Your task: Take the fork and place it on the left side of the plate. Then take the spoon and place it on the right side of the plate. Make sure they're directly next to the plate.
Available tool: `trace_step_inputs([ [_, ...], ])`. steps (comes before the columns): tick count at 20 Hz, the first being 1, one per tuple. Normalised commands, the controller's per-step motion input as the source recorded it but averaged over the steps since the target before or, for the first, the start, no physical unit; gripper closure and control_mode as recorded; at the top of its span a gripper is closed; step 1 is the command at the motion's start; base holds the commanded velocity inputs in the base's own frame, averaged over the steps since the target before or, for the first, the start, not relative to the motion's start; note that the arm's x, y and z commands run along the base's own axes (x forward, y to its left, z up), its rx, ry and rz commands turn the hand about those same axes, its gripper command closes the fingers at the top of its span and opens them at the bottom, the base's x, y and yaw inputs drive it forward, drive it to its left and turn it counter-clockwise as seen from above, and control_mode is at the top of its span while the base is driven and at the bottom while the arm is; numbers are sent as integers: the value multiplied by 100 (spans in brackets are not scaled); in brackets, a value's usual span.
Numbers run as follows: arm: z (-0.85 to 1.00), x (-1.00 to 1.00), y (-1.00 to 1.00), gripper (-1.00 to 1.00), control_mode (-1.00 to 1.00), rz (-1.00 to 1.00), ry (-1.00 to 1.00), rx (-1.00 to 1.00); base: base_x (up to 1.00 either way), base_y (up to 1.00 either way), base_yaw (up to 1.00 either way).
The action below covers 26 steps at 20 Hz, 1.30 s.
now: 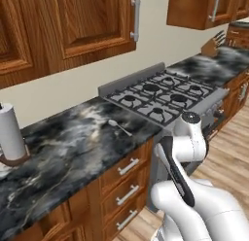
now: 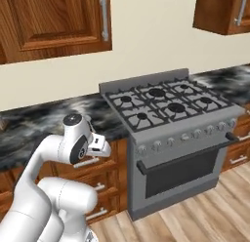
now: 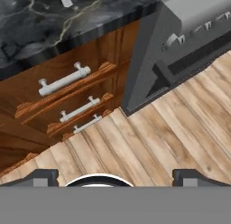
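The spoon is seen at frame centre on the dark marbled desk, just left of the stove. The fork and plate cannot be made out. The hand, low in the hand view, is spread wide, nothing gripped, pointed at the floor. It should be lifted over the desk first.

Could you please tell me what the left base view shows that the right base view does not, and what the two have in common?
The left base view alone shows the spoon lying on the dark marble counter near the stove, a paper towel roll and a knife block. The right base view alone shows the oven door with its handle. Both show the gas stove, the wooden wall cabinets and the drawers.
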Motion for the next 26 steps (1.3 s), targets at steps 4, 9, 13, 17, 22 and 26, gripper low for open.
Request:
trace_step_inputs([
  [4, 0, 0, 0, -100, 100, 0, 0, 0, 68, -62, 52],
  [9, 0, 0, 0, -100, 100, 0, 0, 0, -12, -36, 31],
  [13, 0, 0, 0, -100, 100, 0, 0, 0, 4, -14, 22],
  [17, 0, 0, 0, -100, 100, 0, 0, 0, 64, -22, 24],
  [22, 0, 0, 0, -100, 100, 0, 0, 0, 49, -17, 14],
  [26, 0, 0, 0, -100, 100, 0, 0, 0, 31, -13, 27],
])
